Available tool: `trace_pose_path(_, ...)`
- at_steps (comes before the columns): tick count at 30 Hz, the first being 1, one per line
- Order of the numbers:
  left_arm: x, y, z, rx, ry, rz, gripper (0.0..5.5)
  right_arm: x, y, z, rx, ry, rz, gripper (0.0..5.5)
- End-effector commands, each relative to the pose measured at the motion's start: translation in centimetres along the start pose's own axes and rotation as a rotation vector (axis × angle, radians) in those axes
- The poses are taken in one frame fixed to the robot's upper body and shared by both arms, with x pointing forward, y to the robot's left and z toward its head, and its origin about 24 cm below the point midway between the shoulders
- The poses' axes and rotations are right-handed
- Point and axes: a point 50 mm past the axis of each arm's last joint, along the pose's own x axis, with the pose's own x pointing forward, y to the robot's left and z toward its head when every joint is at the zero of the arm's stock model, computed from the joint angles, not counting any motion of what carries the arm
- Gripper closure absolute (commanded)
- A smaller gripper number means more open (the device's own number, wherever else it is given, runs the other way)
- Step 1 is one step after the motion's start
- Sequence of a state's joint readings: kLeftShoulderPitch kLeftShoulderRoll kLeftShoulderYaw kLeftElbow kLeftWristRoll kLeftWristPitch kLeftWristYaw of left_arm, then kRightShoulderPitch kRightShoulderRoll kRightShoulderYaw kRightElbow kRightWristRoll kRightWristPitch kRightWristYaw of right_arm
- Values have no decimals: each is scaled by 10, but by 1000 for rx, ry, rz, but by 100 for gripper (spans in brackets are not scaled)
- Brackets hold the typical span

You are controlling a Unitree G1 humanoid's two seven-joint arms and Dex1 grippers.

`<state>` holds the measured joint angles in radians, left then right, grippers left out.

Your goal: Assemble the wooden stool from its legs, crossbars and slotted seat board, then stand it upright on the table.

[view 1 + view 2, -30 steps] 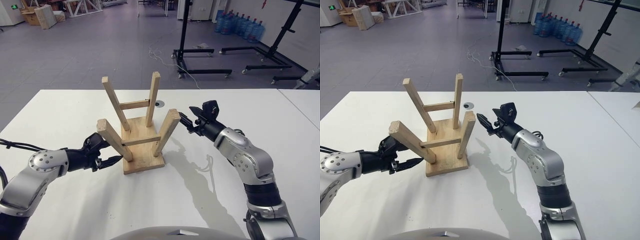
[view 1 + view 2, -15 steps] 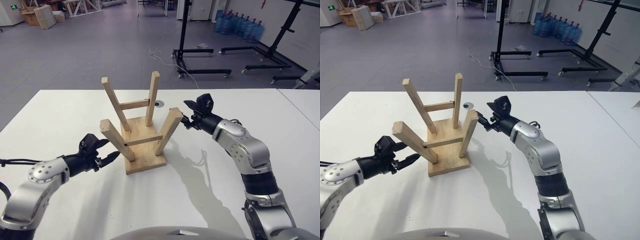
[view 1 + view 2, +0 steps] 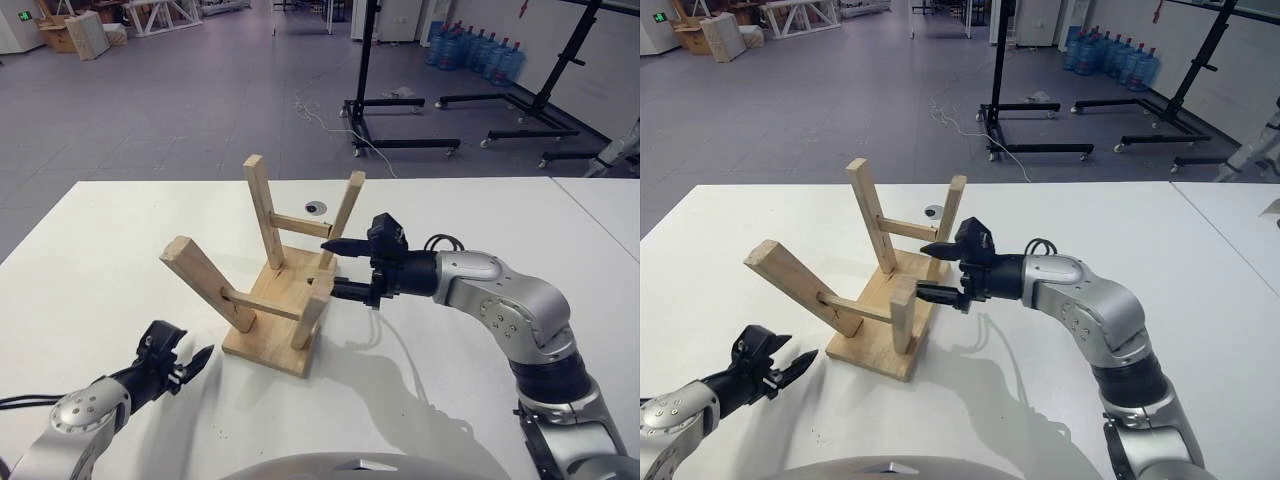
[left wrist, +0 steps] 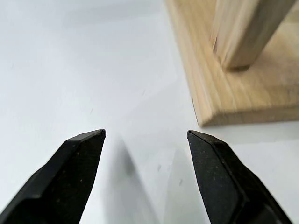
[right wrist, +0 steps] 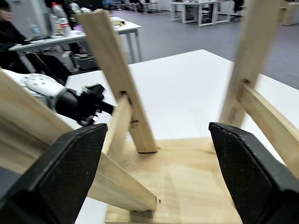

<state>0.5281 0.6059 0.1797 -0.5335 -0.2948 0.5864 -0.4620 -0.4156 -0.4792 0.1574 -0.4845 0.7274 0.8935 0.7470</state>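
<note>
- Left eye view: I log a broad white table (image 3: 100, 230) carrying one pale wooden stool (image 3: 265, 303), upside down near its middle. The slotted seat board (image 3: 262, 345) lies on the surface, with the legs (image 3: 262, 205) and crossbars (image 3: 303, 227) pointing up.
- Left gripper (image 3: 195, 362): low over the table, near the board's near-left corner but apart from it. Its jaws are partly open and hold nothing.
- Right gripper (image 3: 332, 266): at the stool's right side, between the two right-hand legs. Its jaws are wide apart with nothing clamped.
- Small round dark disc (image 3: 316, 207): on the table just behind the stool.
- Room beyond: grey floor (image 3: 200, 90), black wheeled stands (image 3: 400, 140), blue water bottles (image 3: 480, 50), wooden crates (image 3: 85, 30).
</note>
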Motion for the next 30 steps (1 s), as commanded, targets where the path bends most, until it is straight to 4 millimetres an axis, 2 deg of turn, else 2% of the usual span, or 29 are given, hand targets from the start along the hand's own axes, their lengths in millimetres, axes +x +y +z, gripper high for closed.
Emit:
trace_pose_path(1, -8, -3, 12, 40, -56, -53, 230, -3, -3, 3, -15, 7, -30, 148)
trace_pose_path(6, -26, -25, 34, 126, -198, -264, 230, -31, -27, 4, -14, -41, -222, 148)
trace_pose_path(10, -29, -45, 38, 129, -215, -369, 230, -50, -44, 7, -29, -47, -308, 148)
trace_pose_path(13, -17, -60, 39, 96, -241, -348, 230, -53, -52, 10, -32, -28, -304, 148)
trace_pose_path(16, -4, -84, 39, 52, -255, -351, 230, -56, -60, 13, -34, 8, -293, 148)
trace_pose_path(22, -3, -117, 38, 19, -264, -358, 230, -62, -70, 17, -38, 58, -277, 148)
trace_pose_path(30, 19, -128, 43, -8, -266, -244, 230, -57, -75, 23, -32, 54, -253, 148)
